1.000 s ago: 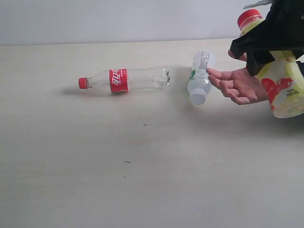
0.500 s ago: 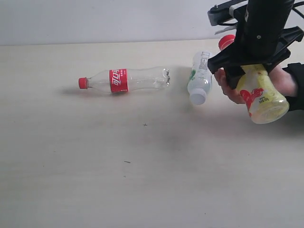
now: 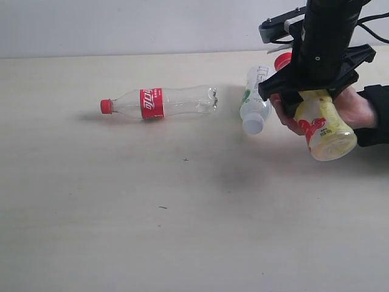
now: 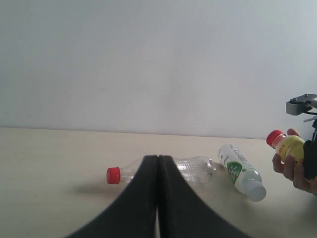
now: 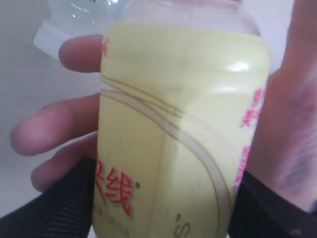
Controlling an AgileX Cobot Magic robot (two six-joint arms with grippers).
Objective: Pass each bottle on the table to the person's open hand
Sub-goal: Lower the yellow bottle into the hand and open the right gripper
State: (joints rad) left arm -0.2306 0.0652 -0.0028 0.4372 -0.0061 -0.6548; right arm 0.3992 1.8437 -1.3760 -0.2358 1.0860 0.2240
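Hard against its own wrist camera, the left claw [image 4: 157, 198] was pressed shut on nothing. In the exterior frame, bare pale worktop [image 3: 182, 237] filled the lower half, marked only by a few dark specks [image 3: 185, 159]. At centre right, the right claw [image 3: 310, 90] was clamped across the yellow bottle [image 3: 325, 128], which hung tilted with its base toward the camera and lay against the person's open hand [image 3: 354, 108]. Whether the fingers [image 5: 54, 131] had a firm hold could not be told. The likeliest slip from here was a release before they closed, which would probably send the slanted bottle sliding off the palm onto the worktop. Skin could also be nipped beside the black pads [image 5: 64, 208]. Just left of the fingertips, the white-green labelled bottle [image 3: 255, 100] lay on its side, close enough to be knocked and set rolling by hand or claw. Farther left lay the clear red-labelled bottle [image 3: 161, 102], well apart. A blank pale wall [image 3: 121, 24] ran across the top of the frame.
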